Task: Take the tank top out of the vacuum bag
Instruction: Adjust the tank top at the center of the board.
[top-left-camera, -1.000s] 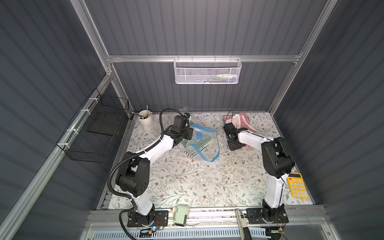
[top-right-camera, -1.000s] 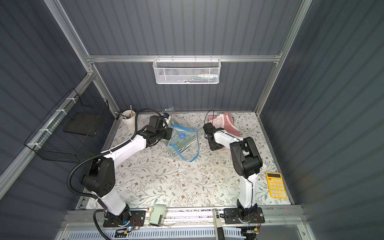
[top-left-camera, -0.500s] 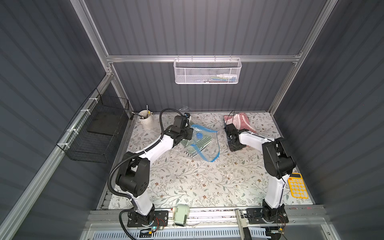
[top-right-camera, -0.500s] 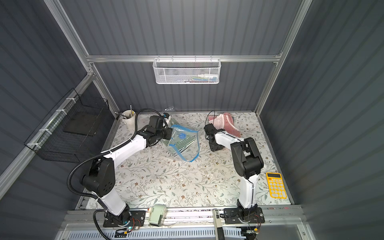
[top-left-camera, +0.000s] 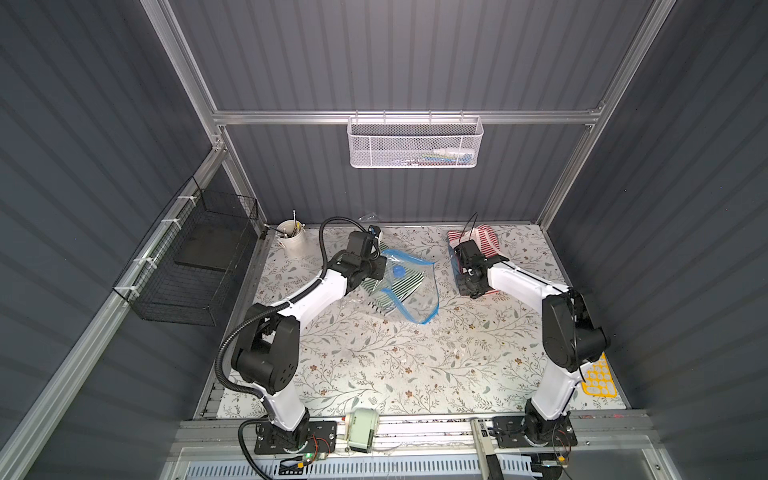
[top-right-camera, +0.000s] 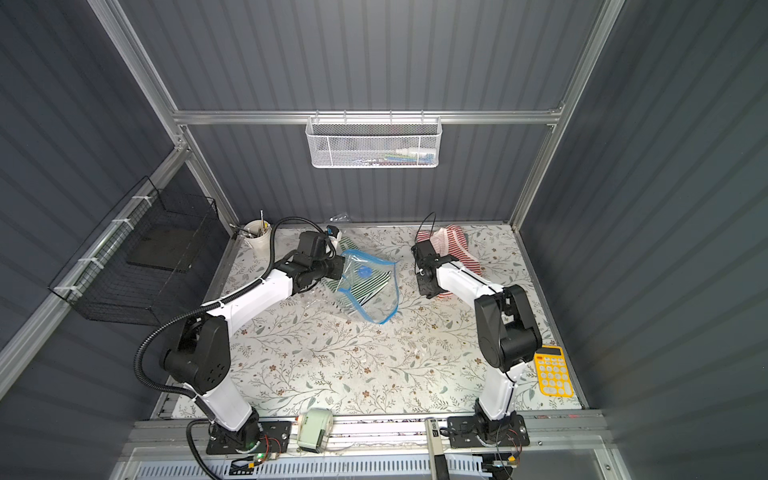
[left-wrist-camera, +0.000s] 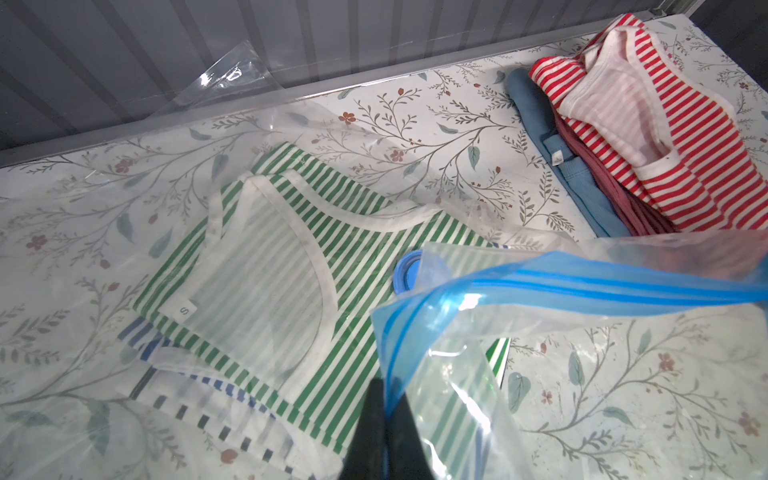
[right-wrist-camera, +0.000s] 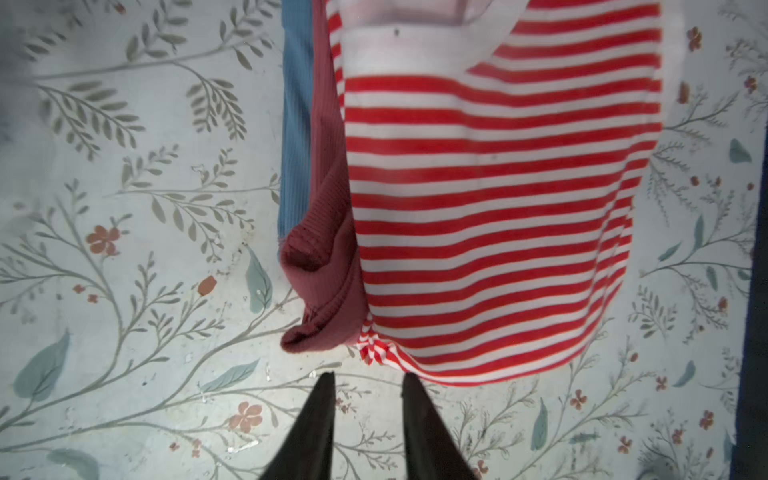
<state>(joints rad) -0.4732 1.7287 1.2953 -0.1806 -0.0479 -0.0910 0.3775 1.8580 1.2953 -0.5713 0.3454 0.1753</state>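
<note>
The left arm reaches toward the vacuum bag (top-left-camera: 415, 305), which lies on the flowered table (top-left-camera: 374, 365). Far left of the bag stands a white cup (top-left-camera: 292, 243). At the bag's open mouth the left gripper (left-wrist-camera: 384, 388) has its jaws pressed together on the blue zip strip (left-wrist-camera: 582, 282), and that corner of plastic stands raised. Inside the bag, under the clear film, a green-striped tank top (left-wrist-camera: 257, 266) lies flat, with the round blue valve cap (left-wrist-camera: 405, 276) over it. Right of the bag and apart from it, the right gripper (right-wrist-camera: 368, 376) hangs with jaws parted and nothing between them. It is just short of the hem of a red-striped top (right-wrist-camera: 498, 187) lying on a maroon garment (right-wrist-camera: 324, 249) and a blue one (right-wrist-camera: 295, 124). Far right of the bag lies a yellow calculator (top-right-camera: 552, 372).
</note>
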